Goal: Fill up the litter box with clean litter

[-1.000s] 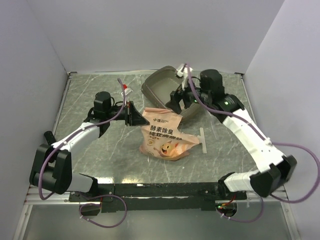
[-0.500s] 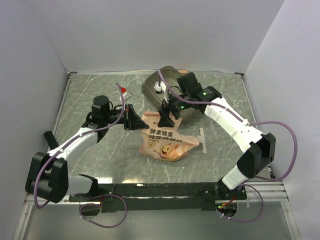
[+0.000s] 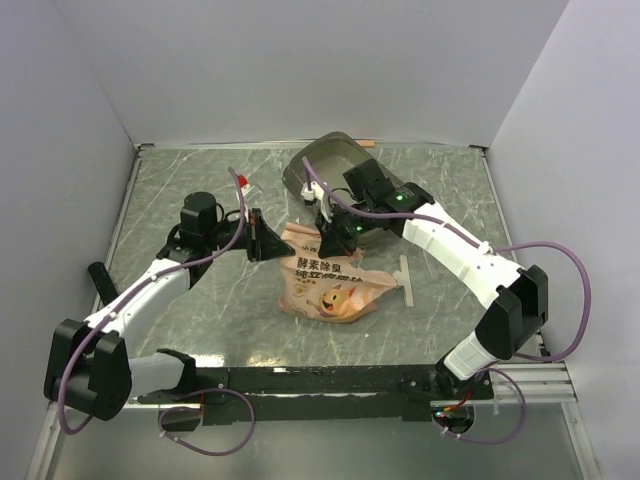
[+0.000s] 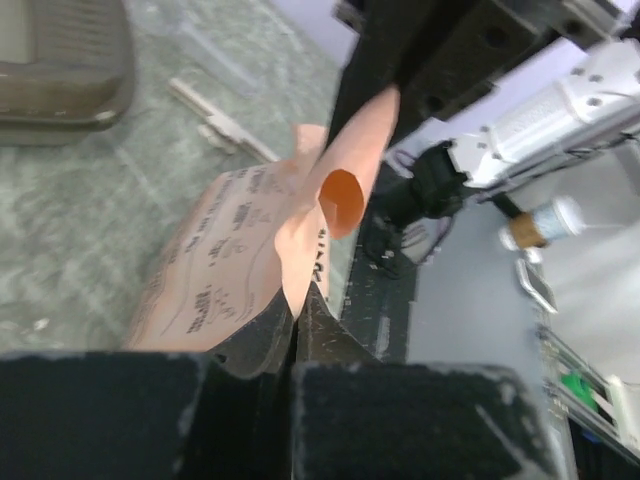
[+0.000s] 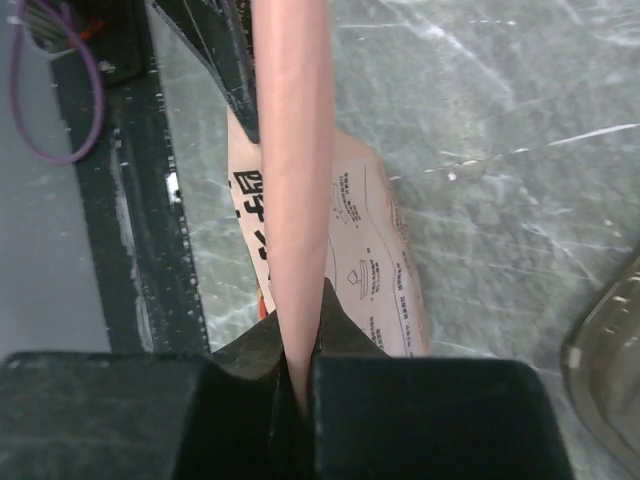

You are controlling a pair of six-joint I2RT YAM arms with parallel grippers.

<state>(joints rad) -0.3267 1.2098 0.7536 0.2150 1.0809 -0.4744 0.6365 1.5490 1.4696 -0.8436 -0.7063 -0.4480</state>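
**Both grippers pinched on the bag's top edge, litter box at the back**

We see the orange-pink printed bag point(image 3: 330, 282) standing upright in the middle of the grey marbled table point(image 3: 190, 300), its printed face to the front. Its top edge is lifted between the two arms.

The left gripper point(image 3: 272, 243) is at the bag's top left corner. In the left wrist view its jaws are pressed together with a fold of the pink film caught between them, so it is closed on the bag. From there the film rises in a curled flap towards the dark body of the other arm.

The right gripper point(image 3: 328, 240) is at the same edge, a little further right. In the right wrist view its jaws are squeezed onto a narrow upright band of the pink film, so it too has hold of the bag. The rest of the bag stands upright below the grippers.

The litter box point(image 3: 318, 162) is at the far side of the table, right of centre and just behind the right arm's wrist, which hides its near rim. It is close to the bag's top edge, but we cannot tell whether the two touch. We cannot make out anything inside it.

A thin white strip point(image 3: 404, 281) lies on the table just right of the bag
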